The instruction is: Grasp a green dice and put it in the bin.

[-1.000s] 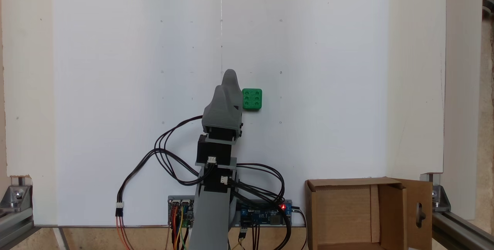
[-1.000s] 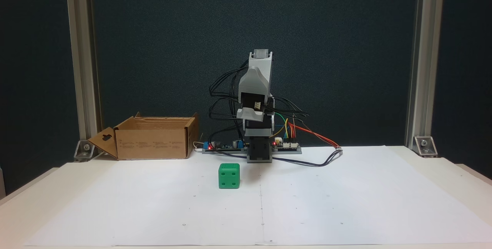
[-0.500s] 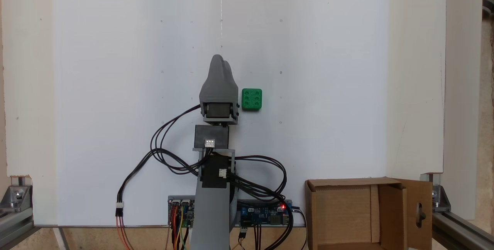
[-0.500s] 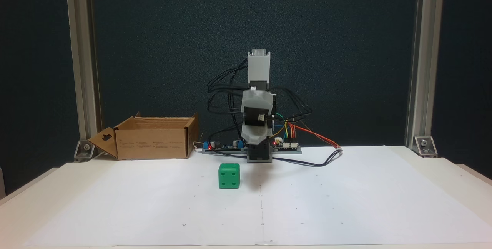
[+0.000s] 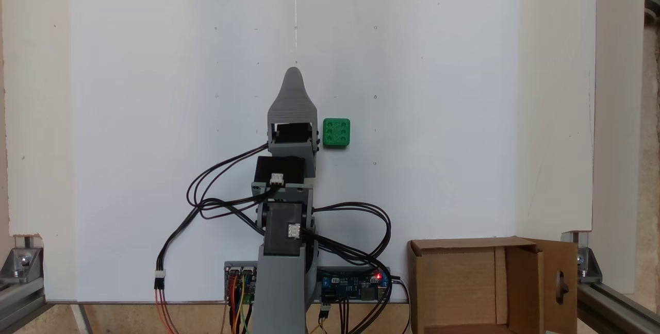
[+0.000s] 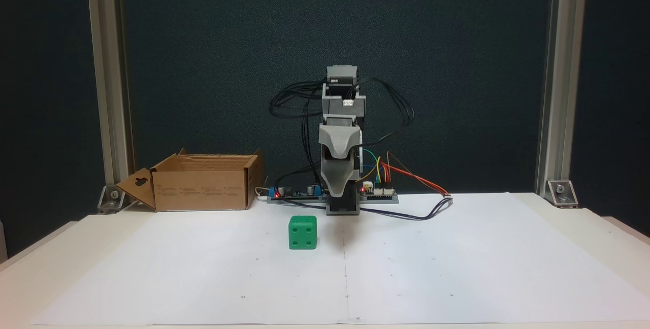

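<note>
— Now, where's the green dice (image 5: 336, 132)?
— Sitting mid-desk on the white sheet (image 5: 154, 66), just beside the gripper (image 5: 293, 72); untouched, so not yet grasped.
— Gripper's opening?
— Can't tell; jaws stacked, holding nothing. Raised off the sheet, probably for clearance.
— And the bin (image 5: 464, 282)?
— Parked at the desk's corner by the arm's base, mouth open to receive.

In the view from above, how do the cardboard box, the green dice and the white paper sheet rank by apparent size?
Largest to smallest:
1. white paper sheet
2. cardboard box, partly cut off at the frame's bottom edge
3. green dice
</note>
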You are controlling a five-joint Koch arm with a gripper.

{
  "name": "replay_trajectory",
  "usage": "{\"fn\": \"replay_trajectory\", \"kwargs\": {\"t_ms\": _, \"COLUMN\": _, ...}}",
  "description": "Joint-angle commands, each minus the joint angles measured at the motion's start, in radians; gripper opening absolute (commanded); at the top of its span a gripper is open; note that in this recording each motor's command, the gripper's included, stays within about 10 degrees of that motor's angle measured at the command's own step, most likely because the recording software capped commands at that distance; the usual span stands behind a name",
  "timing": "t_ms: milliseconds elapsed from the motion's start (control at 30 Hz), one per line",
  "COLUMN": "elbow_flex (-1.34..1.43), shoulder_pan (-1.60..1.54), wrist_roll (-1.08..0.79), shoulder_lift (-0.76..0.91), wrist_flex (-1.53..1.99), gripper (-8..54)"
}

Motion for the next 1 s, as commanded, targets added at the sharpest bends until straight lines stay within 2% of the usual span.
{"fn": "replay_trajectory", "kwargs": {"t_ms": 0, "elbow_flex": -0.121, "shoulder_pan": -0.003, "wrist_roll": 0.077, "shoulder_lift": 0.104, "wrist_flex": 0.161, "gripper": 43.1}}
{"fn": "replay_trajectory", "kwargs": {"t_ms": 233, "elbow_flex": -0.311, "shoulder_pan": 0.04, "wrist_roll": 0.106, "shoulder_lift": 0.092, "wrist_flex": 0.601, "gripper": 43.1}}
{"fn": "replay_trajectory", "kwargs": {"t_ms": 467, "elbow_flex": -0.518, "shoulder_pan": 0.16, "wrist_roll": 0.095, "shoulder_lift": -0.071, "wrist_flex": 1.009, "gripper": 45.1}}
{"fn": "replay_trajectory", "kwargs": {"t_ms": 633, "elbow_flex": -0.598, "shoulder_pan": 0.29, "wrist_roll": -0.02, "shoulder_lift": -0.172, "wrist_flex": 1.022, "gripper": 45.8}}
{"fn": "replay_trajectory", "kwargs": {"t_ms": 967, "elbow_flex": -0.607, "shoulder_pan": 0.485, "wrist_roll": -0.345, "shoulder_lift": -0.273, "wrist_flex": 1.031, "gripper": 47.1}}
